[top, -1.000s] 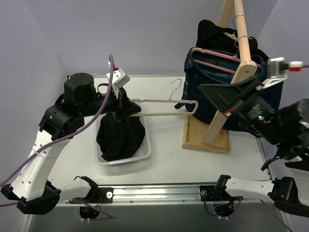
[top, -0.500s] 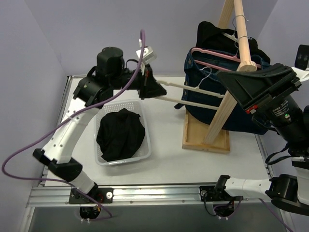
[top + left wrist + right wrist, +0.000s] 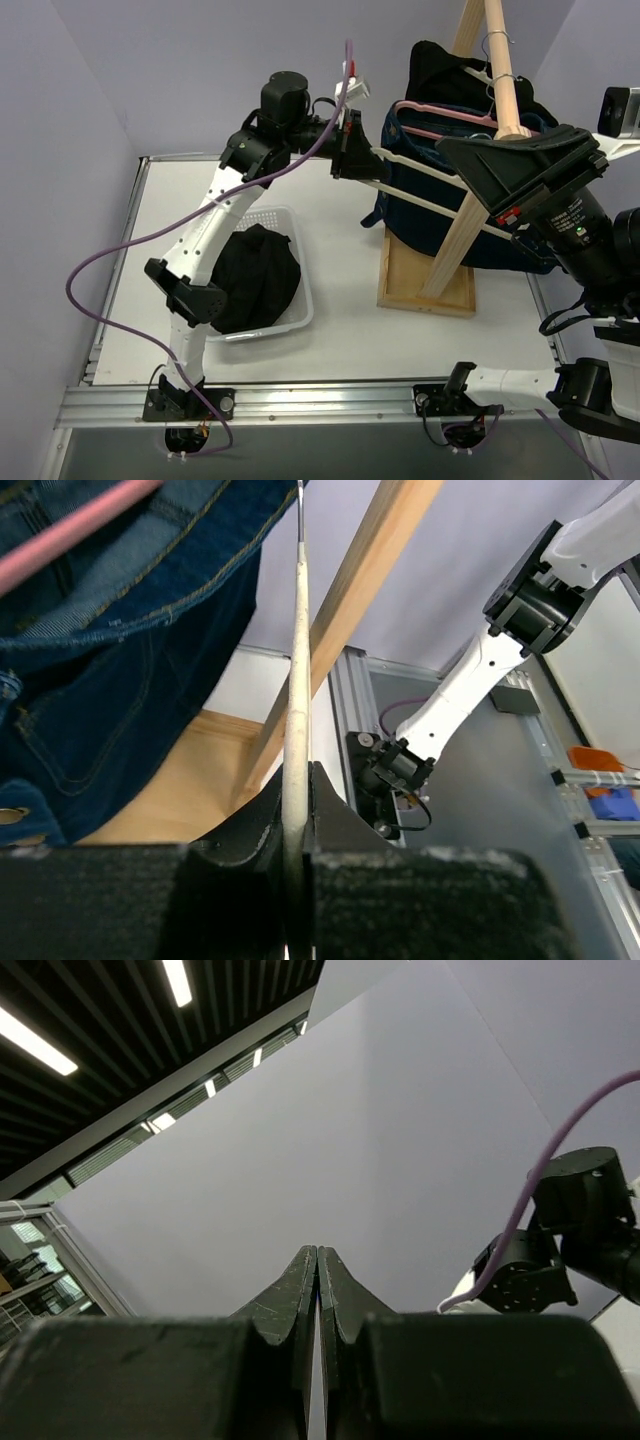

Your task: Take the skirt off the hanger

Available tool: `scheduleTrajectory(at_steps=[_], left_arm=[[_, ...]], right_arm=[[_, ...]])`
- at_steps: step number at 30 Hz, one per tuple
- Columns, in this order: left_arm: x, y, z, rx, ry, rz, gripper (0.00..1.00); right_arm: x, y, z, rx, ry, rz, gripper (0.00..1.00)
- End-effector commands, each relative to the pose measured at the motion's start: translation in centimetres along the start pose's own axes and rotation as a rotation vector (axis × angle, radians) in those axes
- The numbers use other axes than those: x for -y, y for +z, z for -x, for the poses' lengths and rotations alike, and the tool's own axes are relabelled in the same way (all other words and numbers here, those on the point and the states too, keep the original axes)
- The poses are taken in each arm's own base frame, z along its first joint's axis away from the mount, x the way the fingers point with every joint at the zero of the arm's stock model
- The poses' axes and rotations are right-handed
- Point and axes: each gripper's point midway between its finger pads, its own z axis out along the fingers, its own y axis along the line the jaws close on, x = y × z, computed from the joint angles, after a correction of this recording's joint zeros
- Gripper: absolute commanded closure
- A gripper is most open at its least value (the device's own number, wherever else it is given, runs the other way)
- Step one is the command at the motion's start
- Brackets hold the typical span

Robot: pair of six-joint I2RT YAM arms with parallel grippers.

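Note:
The black skirt (image 3: 250, 280) lies bunched in a white basket (image 3: 303, 318) at the left-middle of the table, free of the hanger. My left gripper (image 3: 368, 160) is raised high at the back and is shut on the cream hanger (image 3: 420, 167). The hanger's bars reach right, against the rack. In the left wrist view the hanger (image 3: 297, 660) runs edge-on between the fingers of the left gripper (image 3: 297, 780). My right gripper (image 3: 442, 146) hovers high on the right, in front of the rack, shut on nothing. The right gripper (image 3: 317, 1252) faces only wall.
A wooden A-frame rack (image 3: 500, 70) with a flat wooden base (image 3: 425, 290) stands at the back right. A blue denim garment (image 3: 415, 135) on a pink hanger (image 3: 440, 132) and a black top (image 3: 445, 65) hang from it. Denim (image 3: 120, 630) and a rack leg (image 3: 350, 610) are close to my left fingers.
My left arm swung the bare hanger up and to the right, from above the basket to the rack. The right gripper closed and turned upward. The skirt stayed in the basket.

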Motion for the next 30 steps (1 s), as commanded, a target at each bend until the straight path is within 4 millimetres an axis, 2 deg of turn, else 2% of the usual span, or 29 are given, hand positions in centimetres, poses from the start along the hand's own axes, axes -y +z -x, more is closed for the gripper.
scheduleTrajectory(at_steps=[1,4,7,9,10,12,13,15,18,23,28,30], left_arm=[[2.9,0.5,2.1,0.053,0.090,-0.108,0.98],[3.9,1.7,2.1,0.056,0.087,-0.157,0.98],[5.0,3.1,3.4,0.098,0.126,-0.211,0.98],[5.2,4.0,3.5,0.107,0.090,-0.258,0.98],[4.6,4.7,3.6,0.130,0.115,-0.282,0.98],[5.2,4.9,3.6,0.127,0.076,-0.344,0.98],[4.7,5.4,3.7,0.153,0.122,-0.373,0.98],[5.1,5.4,3.9,0.159,0.114,-0.399,0.98],[4.6,6.2,3.8,0.188,0.124,-0.404,0.98],[5.2,6.0,5.6,0.281,0.201,-0.405,0.98],[6.1,5.1,7.5,0.346,0.262,-0.383,0.98],[5.7,4.7,8.1,0.368,0.244,-0.368,0.98]], right_arm=[[-1.2,0.4,1.7,0.068,0.013,0.040,1.00],[-0.9,0.6,1.5,0.062,0.010,0.033,1.00],[-0.2,0.8,0.9,0.052,0.009,0.012,1.00],[-0.3,0.9,0.9,0.056,0.017,0.021,1.00],[-0.3,0.9,0.8,0.056,0.020,0.021,1.00],[-0.5,1.1,0.8,0.060,0.034,0.033,1.00],[-0.6,1.1,0.8,0.058,0.037,0.040,1.00],[-0.9,1.3,0.6,0.046,0.041,0.052,1.00],[-1.6,1.6,1.0,0.061,0.044,0.086,1.00],[-2.2,1.8,0.9,0.054,0.055,0.120,1.00],[-1.9,0.9,1.1,0.071,0.055,0.106,1.00],[-1.8,0.9,1.0,0.073,0.057,0.108,1.00]])
